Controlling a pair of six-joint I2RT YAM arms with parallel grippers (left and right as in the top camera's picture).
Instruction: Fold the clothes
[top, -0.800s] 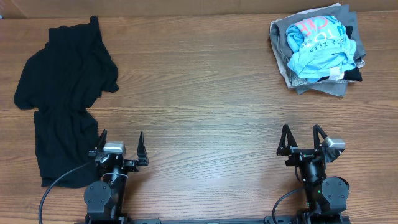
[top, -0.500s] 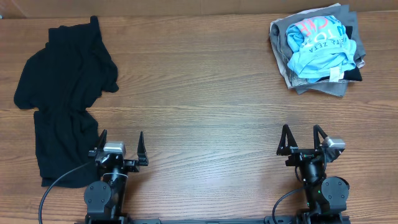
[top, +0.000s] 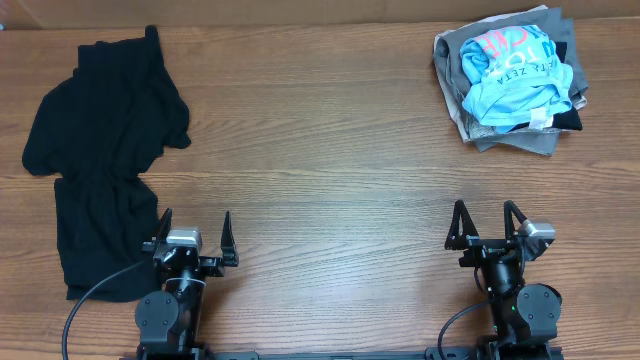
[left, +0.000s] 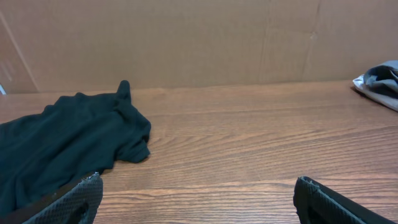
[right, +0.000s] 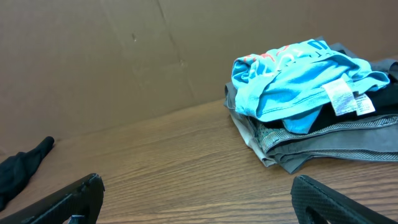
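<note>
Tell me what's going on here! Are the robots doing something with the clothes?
Nothing is being handled yet. Both arms sit at the near edge of the table, and the left gripper and right gripper are open and empty. A crumpled black shirt lies unfolded on the left side, not yet folded. A pile of clothes with a light blue shirt on top sits in the far right corner.

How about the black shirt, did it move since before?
No. The black shirt lies crumpled in the same spot at the left end of the table, its top corner just as near the table's back edge.
</note>
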